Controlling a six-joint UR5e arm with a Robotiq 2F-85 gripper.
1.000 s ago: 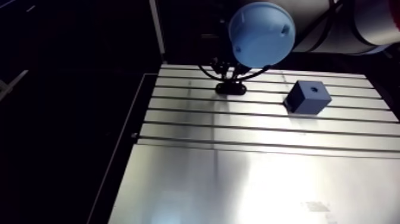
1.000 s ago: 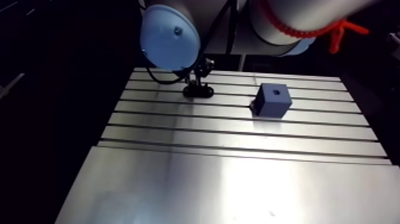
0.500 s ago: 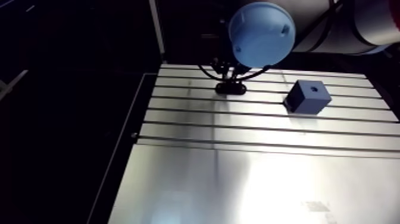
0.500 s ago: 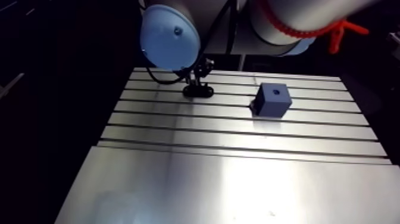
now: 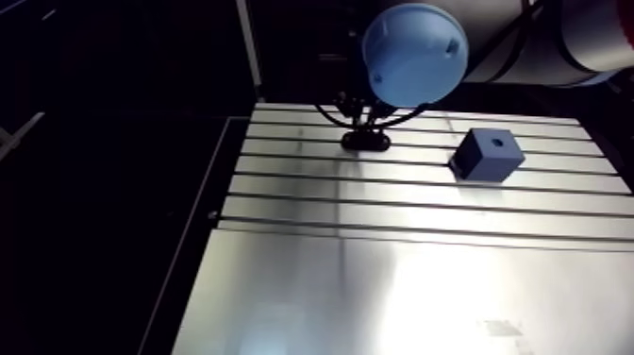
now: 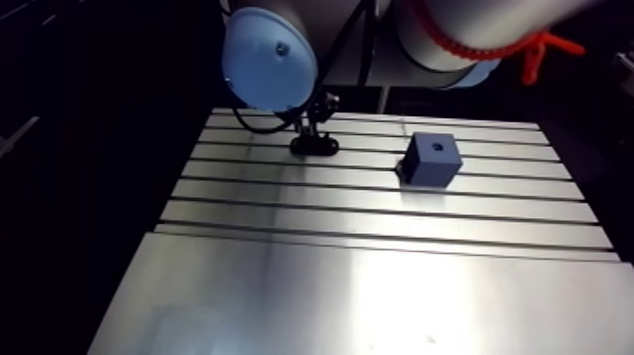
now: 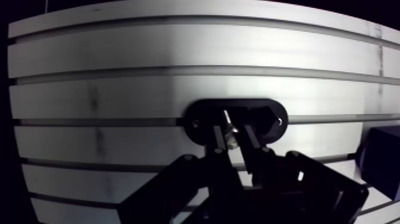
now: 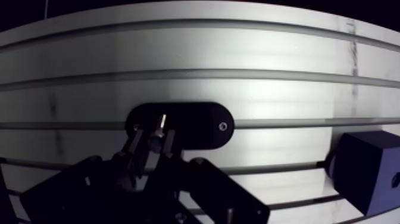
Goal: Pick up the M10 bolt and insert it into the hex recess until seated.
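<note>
The grasp is the step in hand. In the wrist view the gripper (image 8: 153,143) is clenched on the M10 bolt (image 8: 159,126), its two fingers pinching the shank from either side. By my reading, the bolt is not yet lifted out of the black oval holder (image 8: 199,122) just ahead of the fingers.

The next move calls for a straight pull clear of the holder. After that comes a carry across the table (image 6: 330,283) to the blue block (image 6: 433,158) and a square descent over the hex recess (image 6: 436,145).

In the arm view the holder sits upper centre-left of the frame. The block is well apart from it, toward the upper right.

The bolt shows as a slim, bright metal stub. Its head is hidden and its threads are too small to tell.
</note>
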